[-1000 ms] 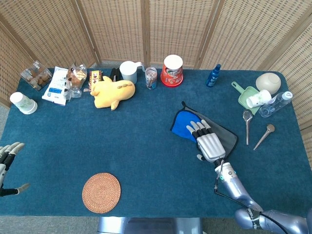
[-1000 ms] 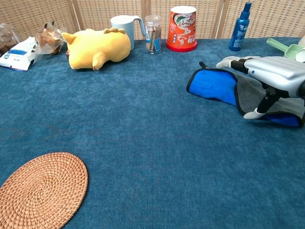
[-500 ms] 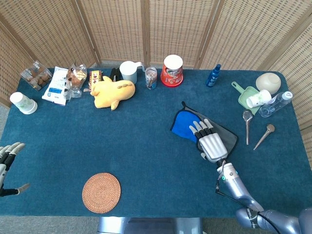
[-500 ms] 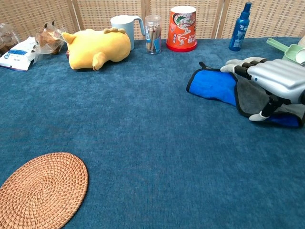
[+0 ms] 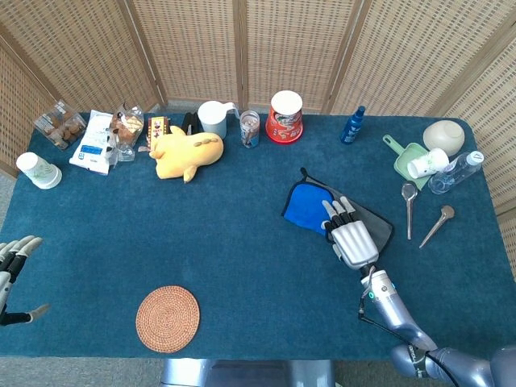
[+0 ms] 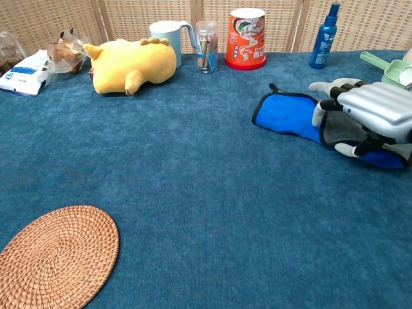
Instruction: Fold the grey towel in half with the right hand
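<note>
My right hand lies on the grey towel, its fingers curling down over the grey edge where it meets the blue side; the thumb sits low at the near side, touching the cloth. I judge this a light pinch on the grey layer, though I cannot tell how much fabric is really between the fingers. The towel sits right of centre on the bench, partly turned so blue shows at its left half and grey under my palm.

To do this step well, I want the fingers to close on 1 layer only, then lift just enough to clear the cloth below and carry the edge across in a low arc. I should lay it down edge to edge and release only once it rests flat. Dragging would bunch the towel on the nappy blue cover.

2 spoons lie to the right of the towel, well apart from it. My left hand waits at the far left bench edge, fingers apart, holding nothing.
</note>
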Controlling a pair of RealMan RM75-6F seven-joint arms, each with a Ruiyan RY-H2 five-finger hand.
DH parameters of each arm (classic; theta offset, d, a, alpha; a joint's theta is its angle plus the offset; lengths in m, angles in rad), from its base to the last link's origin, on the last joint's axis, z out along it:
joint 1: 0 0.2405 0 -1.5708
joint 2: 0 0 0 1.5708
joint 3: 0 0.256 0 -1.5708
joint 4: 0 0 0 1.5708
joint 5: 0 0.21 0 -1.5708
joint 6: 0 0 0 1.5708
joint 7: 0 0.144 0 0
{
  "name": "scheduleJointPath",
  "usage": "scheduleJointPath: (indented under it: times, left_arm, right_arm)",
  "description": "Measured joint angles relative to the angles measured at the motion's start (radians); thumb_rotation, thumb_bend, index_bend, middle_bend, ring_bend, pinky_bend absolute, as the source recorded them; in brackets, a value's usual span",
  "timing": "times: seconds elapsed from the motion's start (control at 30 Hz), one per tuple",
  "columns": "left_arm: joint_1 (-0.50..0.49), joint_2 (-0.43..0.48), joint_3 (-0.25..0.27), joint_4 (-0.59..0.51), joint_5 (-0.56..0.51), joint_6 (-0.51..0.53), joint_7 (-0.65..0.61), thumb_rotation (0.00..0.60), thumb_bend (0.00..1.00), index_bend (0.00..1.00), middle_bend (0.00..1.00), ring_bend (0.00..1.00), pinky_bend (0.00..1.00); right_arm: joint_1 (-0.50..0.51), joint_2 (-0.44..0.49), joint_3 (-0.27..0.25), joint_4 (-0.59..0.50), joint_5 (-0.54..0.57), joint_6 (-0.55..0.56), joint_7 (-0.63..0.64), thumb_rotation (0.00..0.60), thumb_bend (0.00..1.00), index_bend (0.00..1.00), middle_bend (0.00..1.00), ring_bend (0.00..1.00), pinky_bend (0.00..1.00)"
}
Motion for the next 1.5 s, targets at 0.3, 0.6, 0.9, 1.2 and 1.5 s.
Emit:
scheduleJointPath:
  times: [0.3, 0.6, 0.9, 1.2, 1.5]
  left_arm:
    - [0.001, -0.002, 0.001, -0.003, 0.001, 0.002, 0.006, 0.6, 0.16, 0.0, 0.0, 0.0, 0.0]
    - [0.001, -0.001, 0.002, -0.002, 0.003, 0.002, 0.004, 0.6, 0.16, 0.0, 0.0, 0.0, 0.0]
    - [0.001, 0.0, 0.003, -0.002, 0.005, 0.002, 0.001, 0.6, 0.16, 0.0, 0.0, 0.0, 0.0]
    - [0.002, 0.001, 0.004, -0.002, 0.007, 0.002, -0.001, 0.6, 0.16, 0.0, 0.0, 0.0, 0.0]
    - [0.003, 0.002, 0.006, -0.003, 0.012, 0.005, -0.004, 0.6, 0.16, 0.0, 0.0, 0.0, 0.0]
  right_arm:
    - [-0.013, -0.005, 0.006, 0.016, -0.013, 0.011, 0.048, 0.6, 0.35, 0.62, 0.0, 0.0, 0.02]
    - [-0.023, -0.006, 0.02, 0.033, -0.009, 0.012, 0.072, 0.6, 0.43, 0.64, 0.0, 0.0, 0.02]
    - [-0.031, -0.001, 0.029, 0.041, 0.0, 0.006, 0.086, 0.6, 0.49, 0.59, 0.0, 0.0, 0.02]
    - [-0.041, 0.004, 0.05, 0.058, 0.025, 0.005, 0.103, 0.6, 0.52, 0.59, 0.0, 0.0, 0.02]
    - [-0.047, 0.01, 0.079, 0.077, 0.064, -0.002, 0.113, 0.6, 0.53, 0.59, 0.0, 0.0, 0.02]
